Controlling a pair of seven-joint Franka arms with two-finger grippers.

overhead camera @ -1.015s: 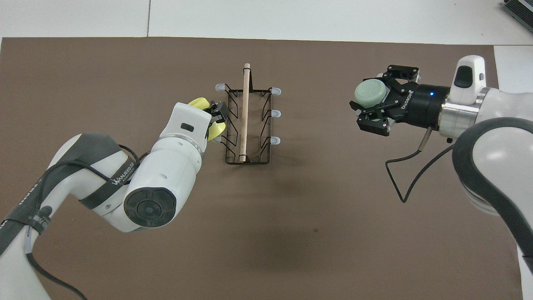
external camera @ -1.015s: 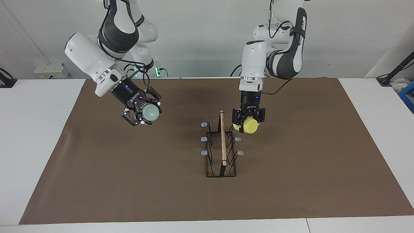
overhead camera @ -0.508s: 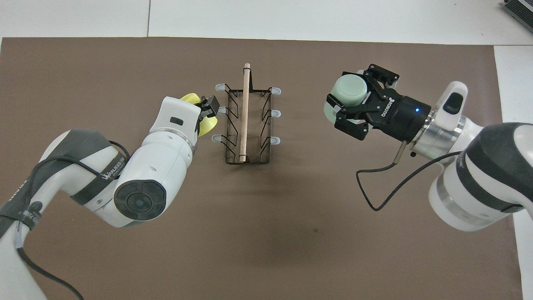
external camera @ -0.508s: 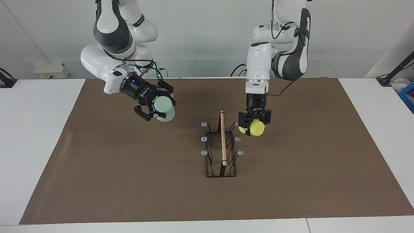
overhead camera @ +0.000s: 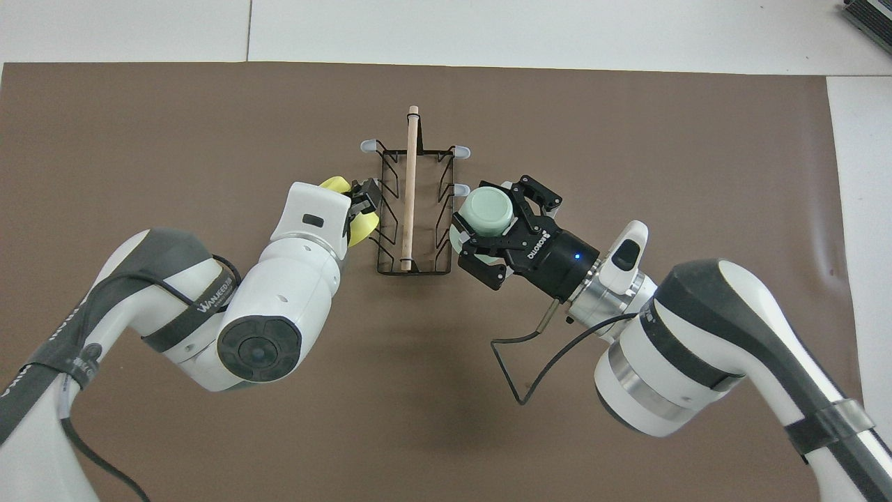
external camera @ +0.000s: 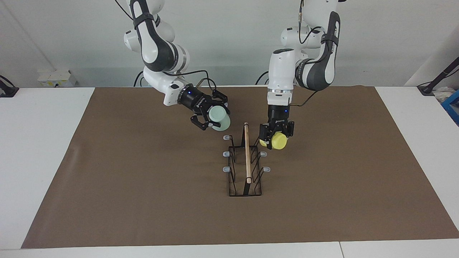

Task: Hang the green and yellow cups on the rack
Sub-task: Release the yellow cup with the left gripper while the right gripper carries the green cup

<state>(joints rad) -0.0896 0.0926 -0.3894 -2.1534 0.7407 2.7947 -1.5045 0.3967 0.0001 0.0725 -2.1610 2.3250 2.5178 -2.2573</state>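
Rack (external camera: 245,161) sits centre frame in the facing view on the brown mat (external camera: 143,200). Its long axis, marked by the wooden rod (external camera: 246,152), runs straight from the lower frame up toward the robots; grey-tipped pegs stick out sideways, three per side.

Upper right of the rack: left gripper (external camera: 276,137) clamped on the yellow cup (external camera: 278,140), cup tipped on its side, base toward the camera, over the peg row (external camera: 263,154).

Upper left of the rack: right gripper (external camera: 214,120) clamped on the green cup (external camera: 219,118), also tilted, over the topmost peg (external camera: 226,137).

Risk: neither mouth looks lined up with a peg yet. Letting go early would likely drop a cup onto the mat; a push off-axis could shove the light wire frame sideways.
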